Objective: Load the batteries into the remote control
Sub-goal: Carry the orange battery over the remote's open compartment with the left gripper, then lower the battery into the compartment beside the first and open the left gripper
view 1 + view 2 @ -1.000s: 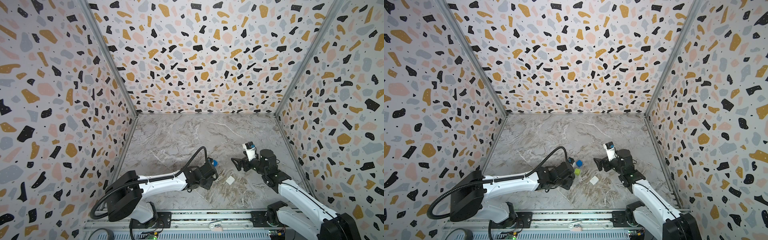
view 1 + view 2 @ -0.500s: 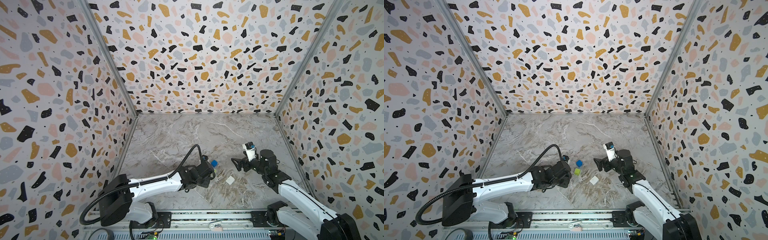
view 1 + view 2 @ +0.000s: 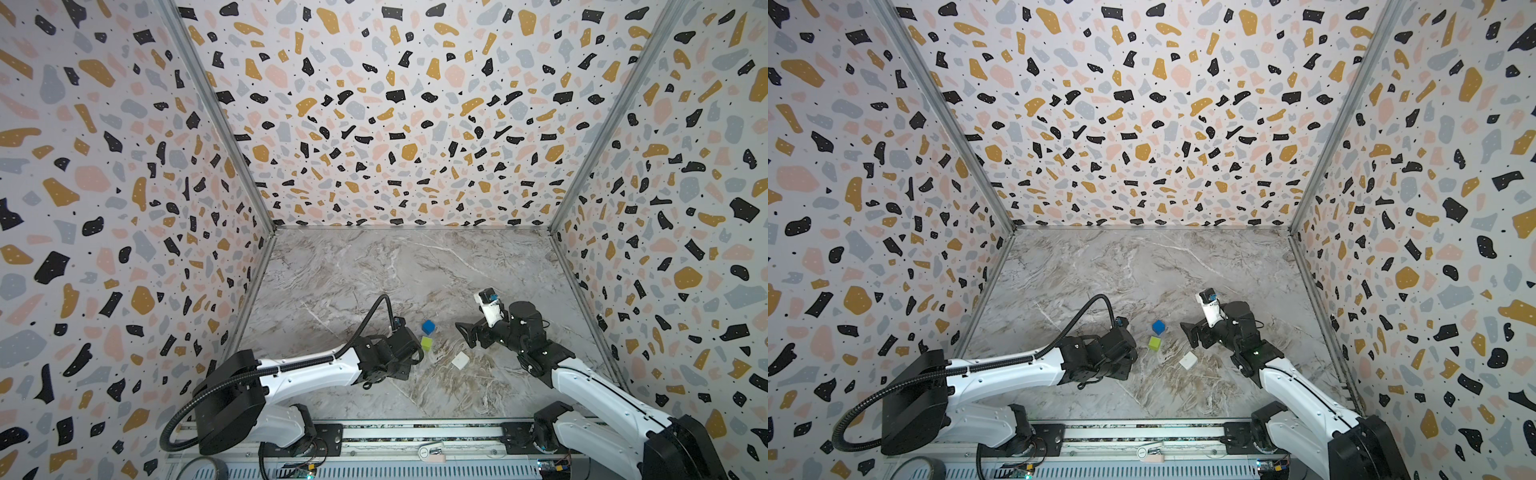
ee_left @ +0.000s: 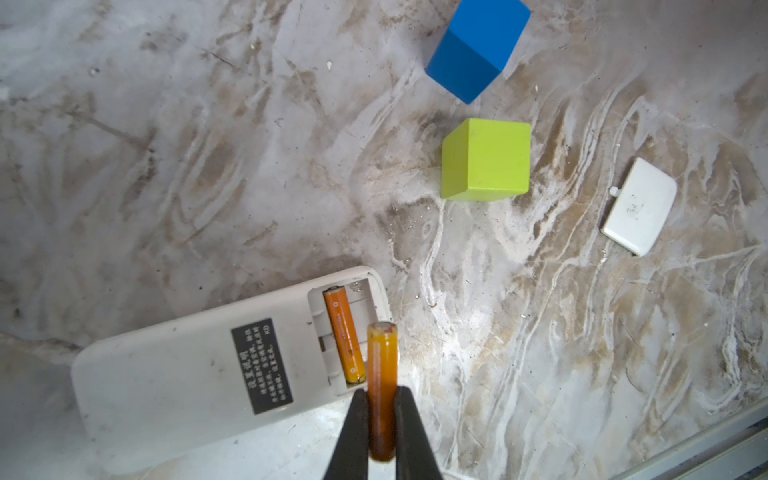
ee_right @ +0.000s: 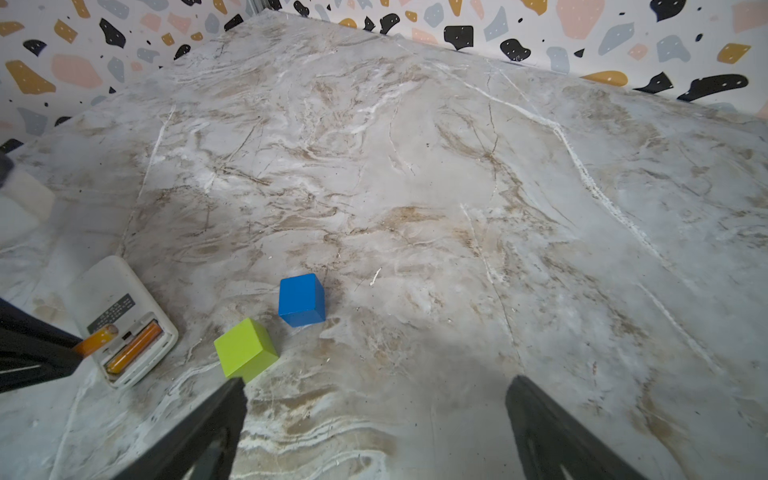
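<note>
Note the change first: the left arm has drawn slightly back toward its own side, so the green cube (image 3: 426, 344), hidden behind the gripper in a top view a second ago, now shows next to the blue cube (image 3: 428, 327). The right arm has shifted slightly toward the middle. Read this as the final line-up before insertion. The left gripper (image 4: 381, 415) is clenched on the second battery (image 4: 381, 361), gripping it near one end over the open bay of the remote (image 4: 187, 365); you cannot tell whether it touches. The remote lies back up on the table (image 5: 415, 166), below the left gripper, with the first battery (image 4: 344, 336) already seated and the slot beside it empty. The right gripper (image 5: 376, 380) hangs released, holding nothing. The batteries are smooth orange cylinders with metal ends. The remote is scuffed white plastic, oblong and round-cornered, with a dark label. The cover (image 4: 638, 205), a small rounded white plate, lies apart beyond the green cube. The table is matte, with a veined marble pattern.
</note>
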Tool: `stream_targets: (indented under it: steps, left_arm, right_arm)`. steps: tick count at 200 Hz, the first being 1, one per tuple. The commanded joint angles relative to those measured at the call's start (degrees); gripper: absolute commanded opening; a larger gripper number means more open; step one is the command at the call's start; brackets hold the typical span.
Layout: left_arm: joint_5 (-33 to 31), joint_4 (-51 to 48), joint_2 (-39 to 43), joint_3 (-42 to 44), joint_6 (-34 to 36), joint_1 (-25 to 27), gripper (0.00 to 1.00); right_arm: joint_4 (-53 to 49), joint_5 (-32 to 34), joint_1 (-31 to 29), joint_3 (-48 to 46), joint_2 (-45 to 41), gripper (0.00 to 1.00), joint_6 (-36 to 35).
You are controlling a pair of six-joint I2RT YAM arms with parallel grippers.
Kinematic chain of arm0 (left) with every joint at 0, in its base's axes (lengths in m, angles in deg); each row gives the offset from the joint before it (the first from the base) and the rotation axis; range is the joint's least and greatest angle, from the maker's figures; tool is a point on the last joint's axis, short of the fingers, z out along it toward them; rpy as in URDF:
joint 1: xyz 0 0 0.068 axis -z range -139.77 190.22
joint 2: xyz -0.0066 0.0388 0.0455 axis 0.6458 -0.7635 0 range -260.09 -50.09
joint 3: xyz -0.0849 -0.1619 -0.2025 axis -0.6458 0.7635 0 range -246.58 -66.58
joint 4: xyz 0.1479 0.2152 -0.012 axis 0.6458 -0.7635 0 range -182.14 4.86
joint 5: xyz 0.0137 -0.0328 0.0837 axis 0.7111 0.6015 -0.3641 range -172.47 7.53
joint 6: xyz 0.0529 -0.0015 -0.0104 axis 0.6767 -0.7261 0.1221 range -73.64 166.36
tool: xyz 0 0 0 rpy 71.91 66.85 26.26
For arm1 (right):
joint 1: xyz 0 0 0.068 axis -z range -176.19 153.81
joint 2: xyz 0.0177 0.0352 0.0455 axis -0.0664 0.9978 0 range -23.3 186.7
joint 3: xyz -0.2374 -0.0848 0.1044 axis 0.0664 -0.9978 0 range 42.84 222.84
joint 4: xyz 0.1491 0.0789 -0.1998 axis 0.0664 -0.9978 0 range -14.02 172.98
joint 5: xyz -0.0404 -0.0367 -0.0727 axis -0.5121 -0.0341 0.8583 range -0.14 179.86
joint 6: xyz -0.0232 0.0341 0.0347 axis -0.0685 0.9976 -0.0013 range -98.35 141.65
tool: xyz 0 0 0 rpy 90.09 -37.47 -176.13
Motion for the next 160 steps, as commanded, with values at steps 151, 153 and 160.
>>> stream_targets:
  steps: [151,153,160]
  left_arm:
    - [2.7,0.2,-5.2,-0.4,1.6,-1.9,0.08]
    - [2.7,0.2,-5.3,-0.5,1.5,-1.9,0.08]
    - [2.7,0.2,-5.4,-0.6,1.5,-1.9,0.08]
  right_arm:
    - [-1.3,2.7,-1.2,1.4,-0.7,1.00,-0.8]
    - [-1.2,2.8,-1.2,1.4,-0.7,1.00,-0.8]
    - [-1.3,2.7,-1.2,1.4,-0.8,1.00,-0.8]
